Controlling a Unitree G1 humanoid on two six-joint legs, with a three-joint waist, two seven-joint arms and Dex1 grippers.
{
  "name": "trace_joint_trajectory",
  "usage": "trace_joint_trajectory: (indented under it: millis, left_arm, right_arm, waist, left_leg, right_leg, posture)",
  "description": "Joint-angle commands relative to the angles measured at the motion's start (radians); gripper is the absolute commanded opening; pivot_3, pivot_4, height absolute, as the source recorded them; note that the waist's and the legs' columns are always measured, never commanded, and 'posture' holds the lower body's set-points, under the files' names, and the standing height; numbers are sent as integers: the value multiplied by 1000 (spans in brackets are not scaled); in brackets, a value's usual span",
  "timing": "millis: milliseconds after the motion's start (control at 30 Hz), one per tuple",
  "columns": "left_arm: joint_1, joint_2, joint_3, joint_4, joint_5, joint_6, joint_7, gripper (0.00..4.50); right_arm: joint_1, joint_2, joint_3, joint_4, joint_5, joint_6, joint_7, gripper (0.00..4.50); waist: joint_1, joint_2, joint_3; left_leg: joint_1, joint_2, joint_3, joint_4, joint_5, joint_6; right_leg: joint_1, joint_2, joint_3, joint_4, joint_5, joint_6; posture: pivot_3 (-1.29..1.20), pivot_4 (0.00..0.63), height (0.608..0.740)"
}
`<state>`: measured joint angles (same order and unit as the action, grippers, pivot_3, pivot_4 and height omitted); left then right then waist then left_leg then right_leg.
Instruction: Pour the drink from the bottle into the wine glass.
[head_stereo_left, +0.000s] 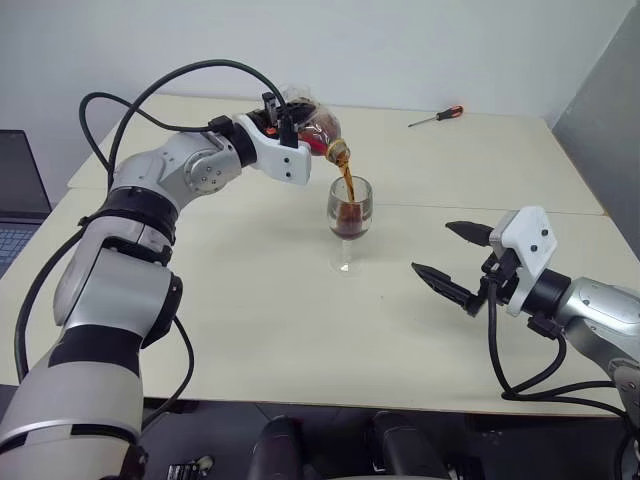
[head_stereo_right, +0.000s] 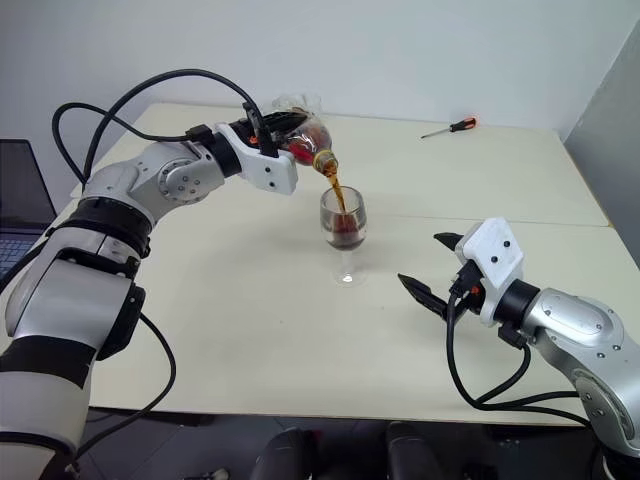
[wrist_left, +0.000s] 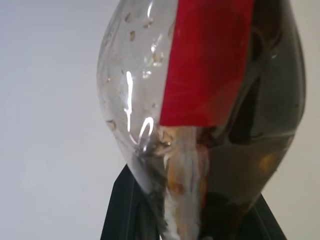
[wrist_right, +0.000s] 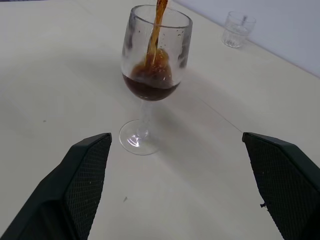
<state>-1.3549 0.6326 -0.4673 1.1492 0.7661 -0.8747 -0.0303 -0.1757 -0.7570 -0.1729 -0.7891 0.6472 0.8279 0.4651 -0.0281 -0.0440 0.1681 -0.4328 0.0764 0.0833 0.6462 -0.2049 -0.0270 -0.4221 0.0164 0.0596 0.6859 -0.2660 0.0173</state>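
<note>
Bottle (head_stereo_left: 308, 124): clamped in left gripper (head_stereo_left: 285, 125), tipped, neck down-right over wine glass (head_stereo_left: 349, 215); drink (head_stereo_left: 349, 219) streaming in. Right gripper (head_stereo_left: 459, 262): agape, empty, right of glass.

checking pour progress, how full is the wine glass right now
Partly full: the drink fills roughly the lower third of the wine glass bowl, with a stream running in from the tipped bottle.

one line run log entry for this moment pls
phase: pouring | left claw: shut on bottle, tilted over wine glass | drink: streaming in, bowl partly filled | right claw: open, empty, beside glass
</note>
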Motion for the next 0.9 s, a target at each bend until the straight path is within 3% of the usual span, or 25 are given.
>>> trace_joint_trajectory:
  millis: [33,633,900]
  left_arm:
    - [-51,18,7,-11,-3,4,30,687]
    - [-51,16,11,1,-8,11,26,687]
    - [30,-60,166,10,-291,57,-236,686]
  right_arm:
    - [-11,-8,-10,-18,-8,-22,7,4500]
    - [-22,-2,-13,-18,-3,-17,6,4500]
    - [-23,-3,-11,-15,-4,-17,8,4500]
  waist:
    - [0,0,0]
    - [0,0,0]
    - [0,0,0]
  left_leg:
    - [0,0,0,0,0,0]
    - [1,0,0,0,0,0]
    - [1,0,0,1,0,0]
  right_leg:
    - [0,0,0,0,0,0]
    - [0,0,0,2,0,0]
    - [0,0,0,3,0,0]
  posture:
    - [0,150,740]
    - [0,150,740]
    - [0,150,740]
